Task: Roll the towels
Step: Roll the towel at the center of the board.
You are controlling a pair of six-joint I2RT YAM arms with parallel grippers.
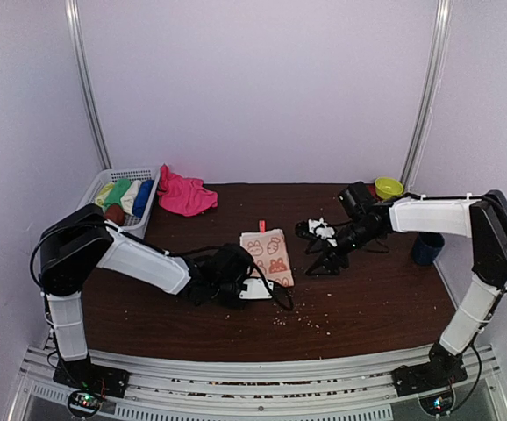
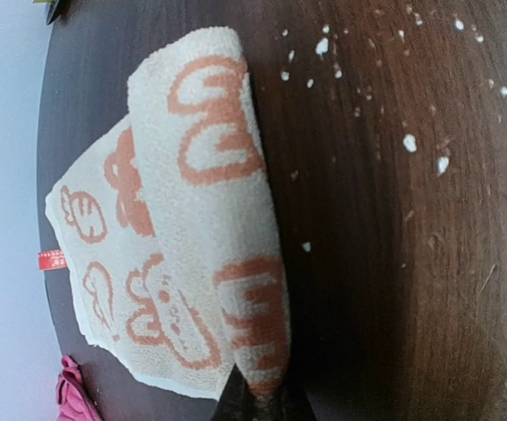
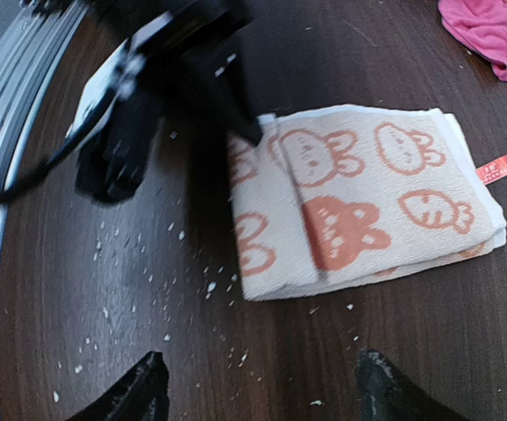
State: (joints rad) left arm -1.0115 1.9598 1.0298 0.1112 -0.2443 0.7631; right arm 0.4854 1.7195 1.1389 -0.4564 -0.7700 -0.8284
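**A:** At the middle of the table (image 1: 367, 307), what is laid out?

**B:** A peach towel (image 1: 267, 254), printed with orange rabbits and carrots, is laid flat. Its 6 o'clock edge is turned over once into a fold.

**A:** How is it gripped?

**B:** The fold's 7 o'clock corner is clamped by the left fingers (image 2: 255, 402). The right fingers (image 1: 322, 260) are spread wide with nothing held, at 3 o'clock from the towel.

**A:** Can any writing be read?

**B:** A red tag (image 3: 497, 167) is sewn to the 12 o'clock edge; its pale print is too small to be read.

**A:** What else is seen?

**B:** A pink towel (image 1: 183, 195) is bunched at 11 o'clock, beside a white basket (image 1: 135, 169) packed with rolled towels (image 1: 122, 193). White crumbs (image 1: 310, 323) are scattered at 5 o'clock.
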